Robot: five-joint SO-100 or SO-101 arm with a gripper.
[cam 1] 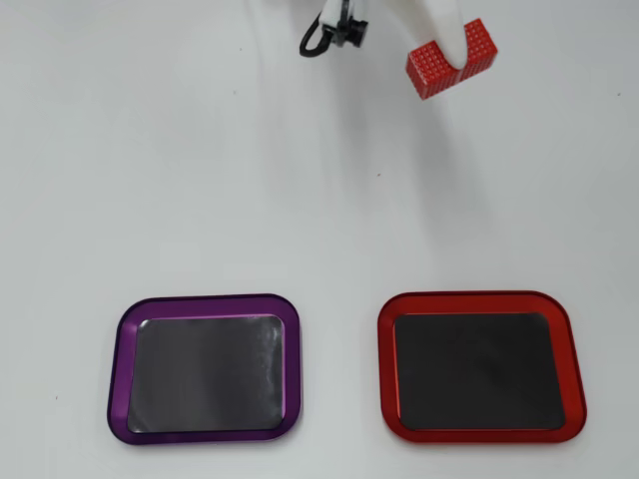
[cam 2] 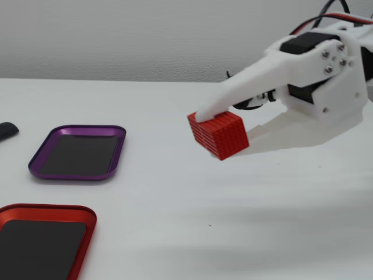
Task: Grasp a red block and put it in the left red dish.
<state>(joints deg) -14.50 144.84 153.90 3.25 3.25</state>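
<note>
Purple comes first at the left of the overhead view: the purple dish (cam 1: 205, 368) lies on the white counter (cam 1: 200, 180), and beside it to the right, apart from it, lies the red dish (cam 1: 480, 366). Both have glossy rims and black bases, and both are empty.

Up at the top right of that view the block (cam 1: 450, 60) sits clamped in the jaws, the gripper (cam 1: 451, 45) closed on it. In the fixed view the block (cam 2: 219, 134) is pinched between the long white upper finger (cam 2: 245, 87) and the lower finger beneath it; it hangs well clear of the counter. It is well apart from the red dish (cam 2: 44, 236), which sits in the lower left corner there.

By my judgement the block is light and stiff, likely hard plastic, and its dotted faces should give the smooth fingers some bite. Flat opposite faces are the place to hold it, near the middle, so it does not pivot.

Under everything the counter is plain, matte and white, with a pale textured wall (cam 2: 145, 35) behind it. A small dark object (cam 2: 7, 130) lies at the left edge of the fixed view, too cut off to name.
</note>
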